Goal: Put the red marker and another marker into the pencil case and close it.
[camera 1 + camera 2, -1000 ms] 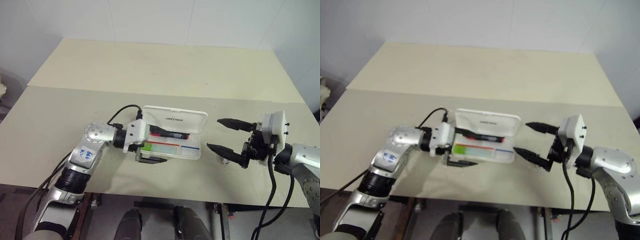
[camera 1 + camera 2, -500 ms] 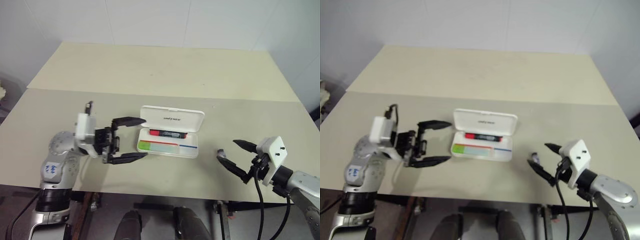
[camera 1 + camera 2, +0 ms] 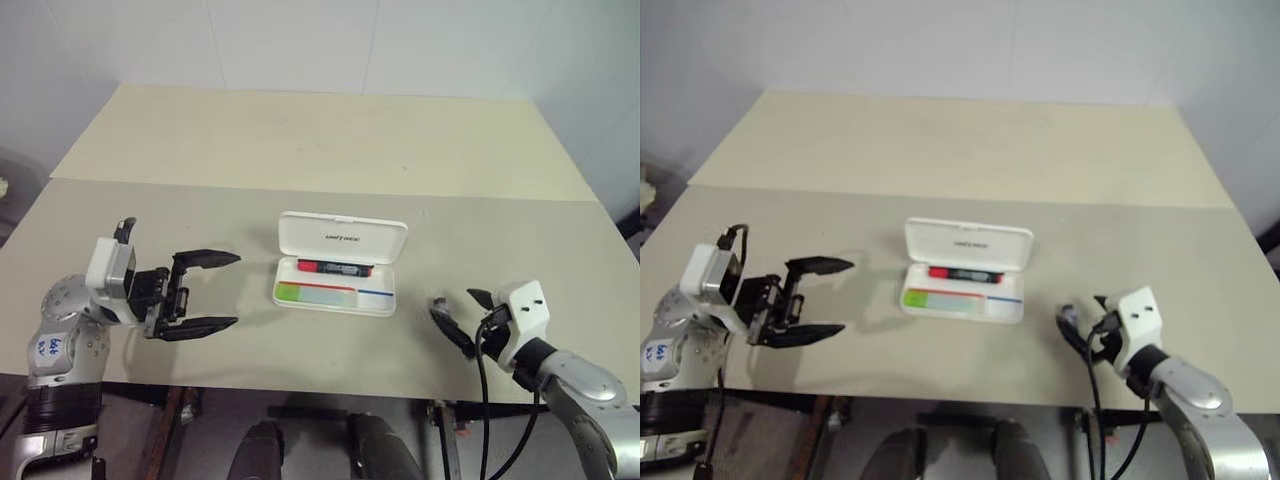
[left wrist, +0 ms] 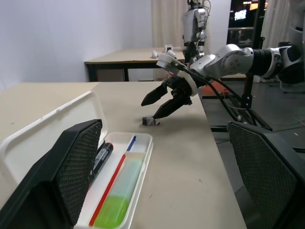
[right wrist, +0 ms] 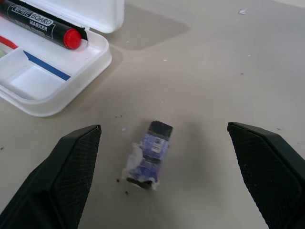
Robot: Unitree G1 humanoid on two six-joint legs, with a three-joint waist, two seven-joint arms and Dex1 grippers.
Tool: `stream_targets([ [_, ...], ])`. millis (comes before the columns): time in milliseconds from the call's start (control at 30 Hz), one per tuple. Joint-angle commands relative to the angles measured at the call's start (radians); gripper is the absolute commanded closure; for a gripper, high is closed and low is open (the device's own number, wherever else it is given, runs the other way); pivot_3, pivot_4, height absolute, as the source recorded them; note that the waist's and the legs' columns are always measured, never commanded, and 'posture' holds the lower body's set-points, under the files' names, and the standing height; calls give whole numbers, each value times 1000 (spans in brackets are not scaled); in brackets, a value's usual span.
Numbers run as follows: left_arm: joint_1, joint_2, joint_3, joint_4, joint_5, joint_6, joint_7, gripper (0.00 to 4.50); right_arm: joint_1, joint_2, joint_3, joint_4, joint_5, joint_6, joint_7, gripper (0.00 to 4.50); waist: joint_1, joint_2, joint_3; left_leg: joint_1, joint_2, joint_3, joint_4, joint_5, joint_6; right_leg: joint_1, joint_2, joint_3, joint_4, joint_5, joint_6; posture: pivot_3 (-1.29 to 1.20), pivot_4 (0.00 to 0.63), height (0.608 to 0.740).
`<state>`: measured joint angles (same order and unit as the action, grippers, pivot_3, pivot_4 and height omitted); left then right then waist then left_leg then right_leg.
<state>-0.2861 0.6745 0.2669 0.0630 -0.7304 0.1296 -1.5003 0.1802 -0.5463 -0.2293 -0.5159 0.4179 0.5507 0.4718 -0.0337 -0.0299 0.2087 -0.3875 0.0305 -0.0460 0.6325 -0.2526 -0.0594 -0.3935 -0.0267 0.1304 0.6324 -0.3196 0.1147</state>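
Our left gripper (image 3: pixel 205 291) and right gripper (image 3: pixel 457 315) both gape wide, grasping nothing. The pencil case (image 3: pixel 338 264) lies open mid-table, the red marker (image 3: pixel 335 267) lying inside along its length, running left to right.

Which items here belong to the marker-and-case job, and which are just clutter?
Job:
- pencil case, lid open
- red marker, in the case

Lying about:
- small blue-wrapped lump on the table, in front of the right tool
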Motion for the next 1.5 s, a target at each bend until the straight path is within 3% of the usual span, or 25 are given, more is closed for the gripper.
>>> stream_targets([
  [33,-18,32,34,33,-5,-24,-47,32,9,14,27,-10,-18,8,-19,0,0,0,0,0,0,0,-1,0,0,0,0,0,0,0,1,0,150,740],
  [467,-34,47,72,36,-31,-24,4,32,15,38,72,61,-98,85,-97,0,-1,-8,-5,0,0,0,-1,0,0,1,0,0,-4,1,0,0,150,740],
  [600,-29,43,77,15,-39,-11,20,0,6,29,80,69,-99,152,-104,917,0,-16,-10,1,1,1,-1,0,0,2,0,0,-4,1,0,0,150,740],
  [833,-20,44,86,-3,-37,-4,38,0,-14,18,78,76,-95,185,-96,3307,3,-20,-13,1,1,1,-1,0,0,4,-3,1,-9,3,-3,0,150,740],
  [933,-19,39,86,-9,-36,-2,45,0,-36,7,70,88,-102,169,-90,4089,3,-20,-13,1,1,2,-1,0,0,5,-4,1,-11,3,-4,0,150,740],
  [1267,-30,30,88,-5,-38,5,55,0,-187,-98,0,50,-21,122,21,4093,3,-15,-10,-2,0,6,-2,0,1,1,-5,3,-13,5,-4,0,150,740],
  [1400,-26,31,97,-3,-46,7,51,0,-277,-144,-1,-37,80,126,124,4093,-6,-13,-9,-3,3,5,-6,0,1,-2,0,2,-11,7,2,0,150,740],
  [1433,-23,32,100,-4,-48,9,50,0,-304,-152,7,-57,106,135,142,4093,-9,-13,-9,-3,4,5,-8,-1,1,-3,1,1,-10,13,14,0,150,740],
  [1500,-16,33,107,-7,-58,16,51,0,-354,-166,30,-83,148,163,170,4093,-13,-12,-8,-3,5,4,-11,-1,1,-5,2,0,-10,12,13,0,150,740],
])
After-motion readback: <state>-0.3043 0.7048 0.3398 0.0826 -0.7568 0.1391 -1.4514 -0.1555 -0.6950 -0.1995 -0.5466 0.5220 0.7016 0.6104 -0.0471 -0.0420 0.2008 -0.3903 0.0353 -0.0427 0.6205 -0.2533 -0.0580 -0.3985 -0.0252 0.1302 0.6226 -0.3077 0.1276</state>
